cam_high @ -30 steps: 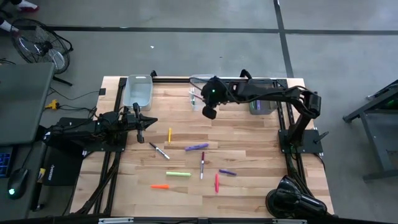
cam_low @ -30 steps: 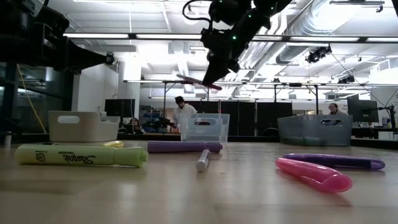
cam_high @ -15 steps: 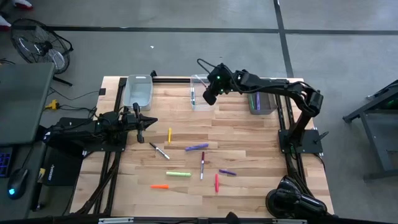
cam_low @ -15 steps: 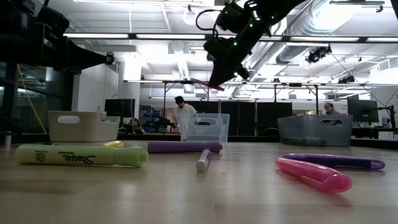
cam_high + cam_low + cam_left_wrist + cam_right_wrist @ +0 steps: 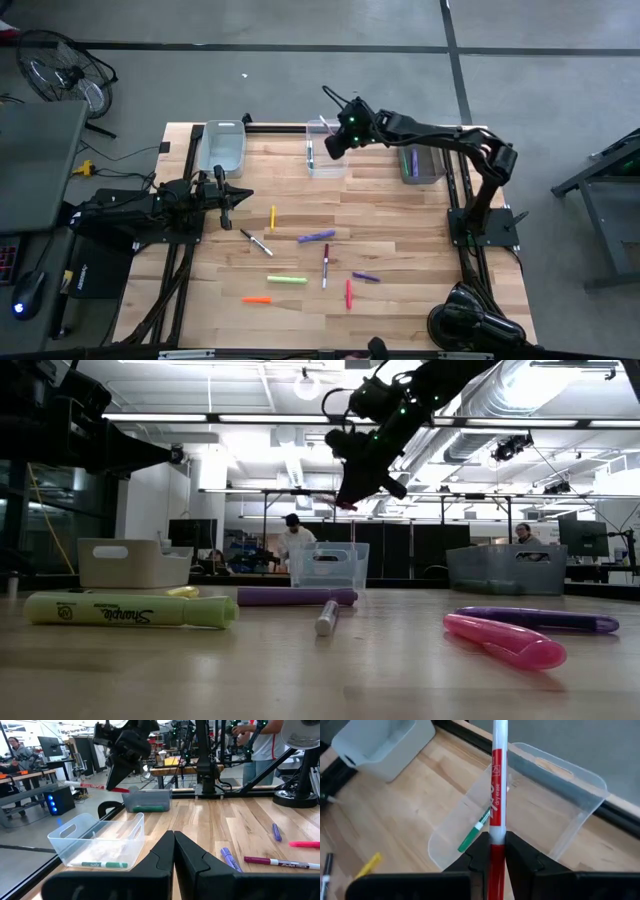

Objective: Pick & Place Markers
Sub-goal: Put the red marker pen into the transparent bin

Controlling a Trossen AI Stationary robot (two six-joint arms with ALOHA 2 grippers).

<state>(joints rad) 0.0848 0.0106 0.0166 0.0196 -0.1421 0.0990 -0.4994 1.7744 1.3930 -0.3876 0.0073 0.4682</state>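
The middle clear bin [image 5: 322, 160] sits at the table's far edge, a green marker [image 5: 474, 831] inside. The right gripper [image 5: 493, 851], arm stretched left, hovers above it grasping a red marker [image 5: 498, 785]. The left gripper [image 5: 173, 851] rests clenched, empty, at the left side; other markers [image 5: 316, 237] lie mid-table

Two dark arms, black cable loops, green LEDs on right arm [image 5: 430, 135]

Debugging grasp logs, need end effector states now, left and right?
Left end effector: shut, empty, parked at table's left.
Right end effector: shut on red dry-erase marker, above middle clear bin.
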